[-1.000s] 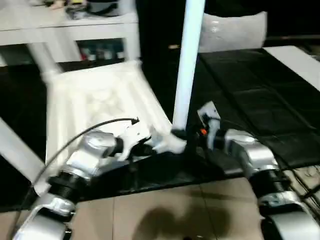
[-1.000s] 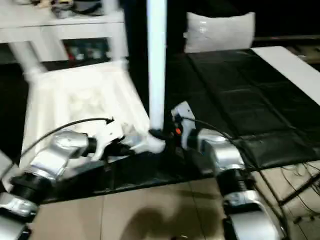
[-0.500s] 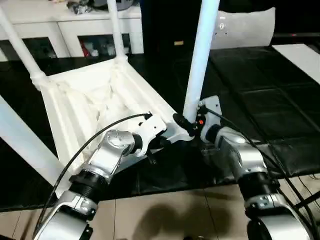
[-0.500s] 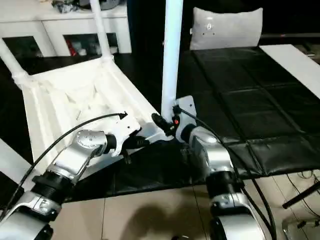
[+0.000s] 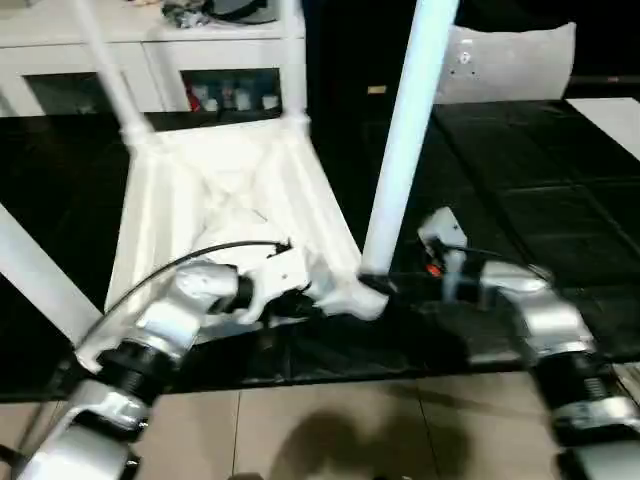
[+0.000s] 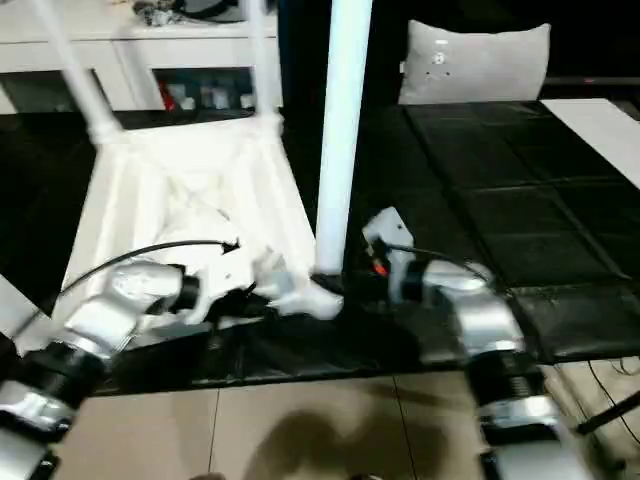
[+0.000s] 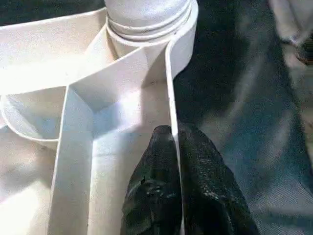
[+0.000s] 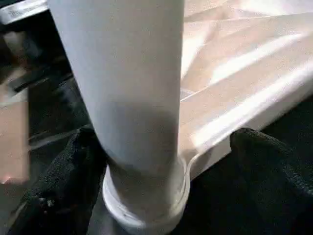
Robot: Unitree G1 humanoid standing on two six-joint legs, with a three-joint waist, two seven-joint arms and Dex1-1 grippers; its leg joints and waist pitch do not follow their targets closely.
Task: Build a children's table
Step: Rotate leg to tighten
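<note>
Tabletop (image 5: pixel 225 215) lies upside down on the black mat (image 5: pixel 520 200), ribbed underside up. All four corner sockets seem filled: legs rise at eleven and twelve o'clock, one at nine, and the near leg (image 5: pixel 405 150) at two. Left gripper (image 7: pixel 175 147) pinches the tabletop's rim wall. Right gripper (image 8: pixel 161 166) stands spread, fingers either side of that leg's base. Judging so, only seating checks and turning it upright remain.
</note>
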